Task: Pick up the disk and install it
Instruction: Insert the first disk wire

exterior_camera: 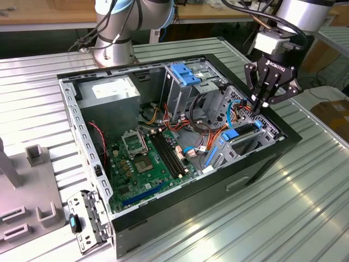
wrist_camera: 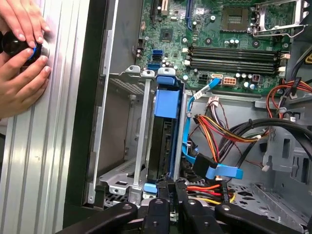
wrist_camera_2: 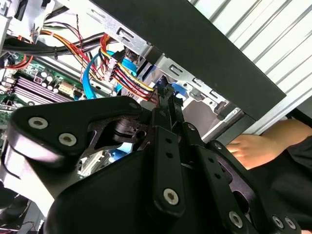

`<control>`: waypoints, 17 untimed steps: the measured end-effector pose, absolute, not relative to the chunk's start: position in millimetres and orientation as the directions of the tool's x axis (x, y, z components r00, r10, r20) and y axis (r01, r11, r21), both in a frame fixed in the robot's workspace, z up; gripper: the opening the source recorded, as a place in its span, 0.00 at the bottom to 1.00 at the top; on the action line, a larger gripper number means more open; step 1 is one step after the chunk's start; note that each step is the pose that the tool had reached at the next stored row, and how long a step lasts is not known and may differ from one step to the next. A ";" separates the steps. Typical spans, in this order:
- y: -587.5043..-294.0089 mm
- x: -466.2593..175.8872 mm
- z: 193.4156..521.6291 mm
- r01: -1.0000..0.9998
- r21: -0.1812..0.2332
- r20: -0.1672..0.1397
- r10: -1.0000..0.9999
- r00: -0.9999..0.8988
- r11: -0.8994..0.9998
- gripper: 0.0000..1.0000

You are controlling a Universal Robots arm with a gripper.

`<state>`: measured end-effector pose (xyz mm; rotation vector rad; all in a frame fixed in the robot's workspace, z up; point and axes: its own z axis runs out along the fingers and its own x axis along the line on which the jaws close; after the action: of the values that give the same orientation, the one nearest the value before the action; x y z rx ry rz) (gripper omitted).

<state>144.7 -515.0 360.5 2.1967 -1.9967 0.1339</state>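
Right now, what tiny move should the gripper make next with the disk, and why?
Probably a gentle push straight in, to seat the disk. In the first wrist view the disk already stands between the metal rails, and the gripper, fingers together, sits at its end. I cannot tell whether it is fully home, so a small, slow push seems safest.
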 end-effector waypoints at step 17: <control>-535.4 132.3 356.5 -0.998 0.040 0.074 -0.996 0.058 -0.055 0.16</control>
<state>132.3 -535.4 356.5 2.2253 -2.1021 0.0407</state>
